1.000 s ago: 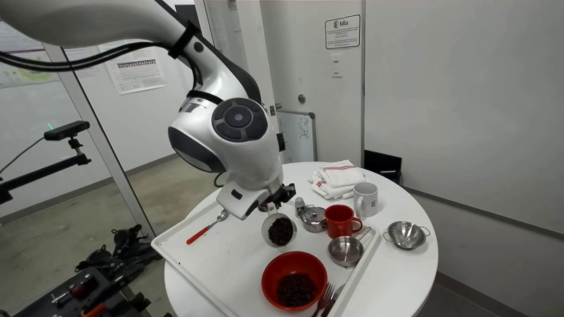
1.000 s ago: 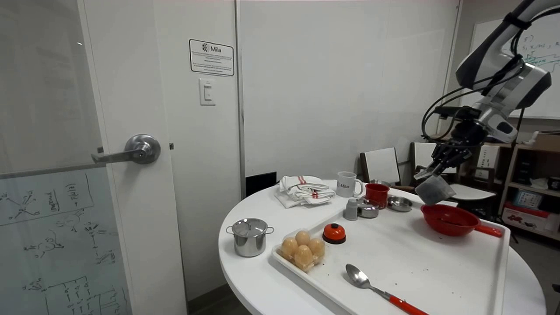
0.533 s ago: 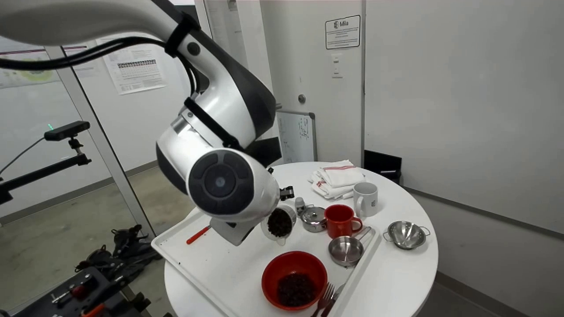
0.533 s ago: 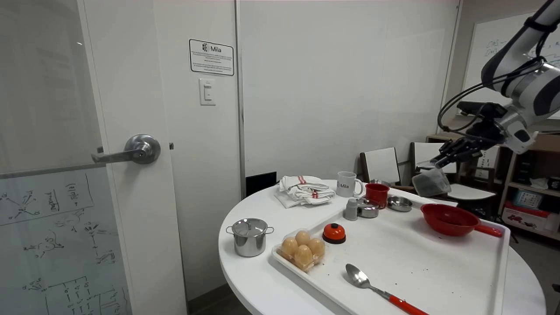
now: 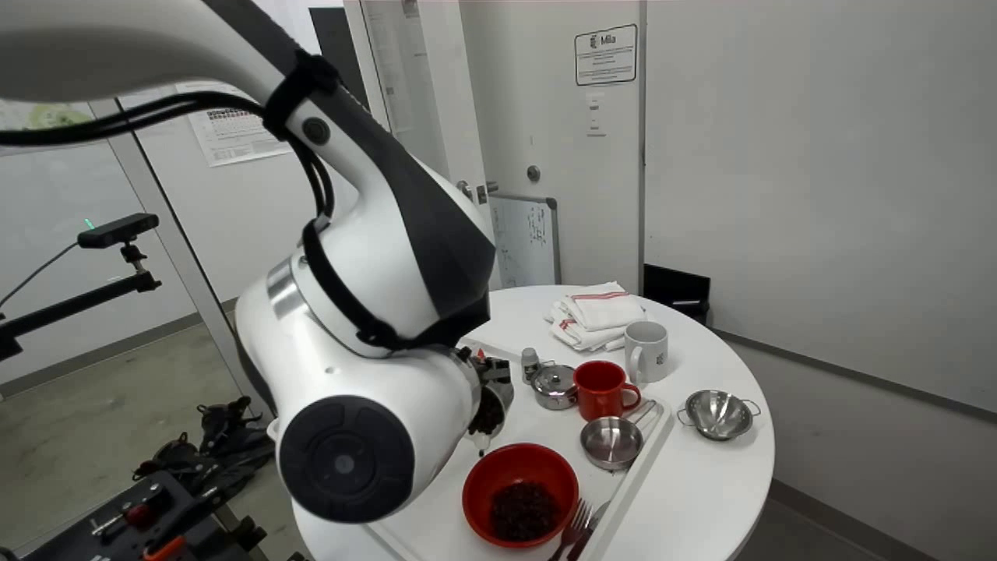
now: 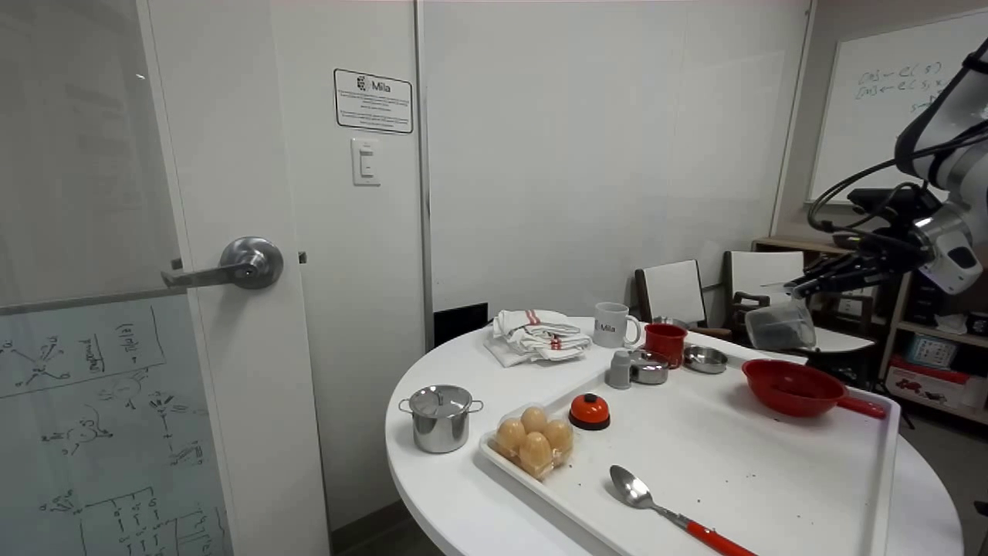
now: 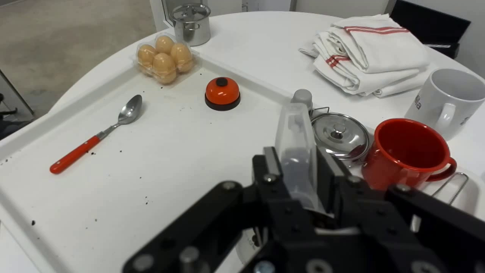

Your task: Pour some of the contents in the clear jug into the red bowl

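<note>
The clear jug (image 5: 502, 399) holds dark pieces and hangs in the air, tilted, behind the red bowl in an exterior view, its spout pointing down toward it. It also shows in an exterior view (image 6: 779, 327). My gripper (image 5: 494, 372) is shut on the jug's handle, which stands between the fingers (image 7: 299, 167) in the wrist view; most of the jug body is hidden behind the gripper there. The red bowl (image 5: 498, 474) stands on the tray with dark reddish-brown contents; in an exterior view (image 6: 791, 398) its red handle shows. The bowl is out of the wrist view.
The white tray (image 6: 888, 471) also carries a small steel pan (image 5: 611, 446), a red mug (image 5: 600, 389), a lidded pot (image 7: 340, 136), a grey shaker (image 7: 302, 98), an orange bell (image 7: 222, 93), eggs (image 7: 163, 60) and a spoon (image 7: 96, 134). A fork (image 5: 575, 530) lies beside the bowl.
The arm has swung round and its wrist has come lower and more level. The jug has turned, its spout now pointing lower toward the bowl. The bowl and its contents look the same.
</note>
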Controlling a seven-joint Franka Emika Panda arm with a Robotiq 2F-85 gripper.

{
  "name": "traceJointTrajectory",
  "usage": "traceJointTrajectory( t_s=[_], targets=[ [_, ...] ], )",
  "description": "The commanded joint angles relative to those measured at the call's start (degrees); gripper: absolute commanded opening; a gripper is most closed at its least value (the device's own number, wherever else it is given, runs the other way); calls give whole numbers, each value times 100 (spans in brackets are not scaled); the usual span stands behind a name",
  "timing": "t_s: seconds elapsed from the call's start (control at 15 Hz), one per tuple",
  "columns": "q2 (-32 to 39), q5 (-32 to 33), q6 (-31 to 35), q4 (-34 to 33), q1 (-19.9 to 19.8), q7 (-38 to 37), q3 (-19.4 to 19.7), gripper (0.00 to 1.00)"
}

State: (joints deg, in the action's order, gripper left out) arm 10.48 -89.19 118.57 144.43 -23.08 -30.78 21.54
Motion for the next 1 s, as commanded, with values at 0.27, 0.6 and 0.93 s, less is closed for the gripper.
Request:
traceJointTrajectory(
  t_s=[0.27,0.6,0.93],
  targets=[
    [188,-509,-875,308,-265,661,314,7],
    [322,-543,-1069,521,-318,1038,442,7],
    [138,-343,-280,209,51,843,328,7]
  ],
)
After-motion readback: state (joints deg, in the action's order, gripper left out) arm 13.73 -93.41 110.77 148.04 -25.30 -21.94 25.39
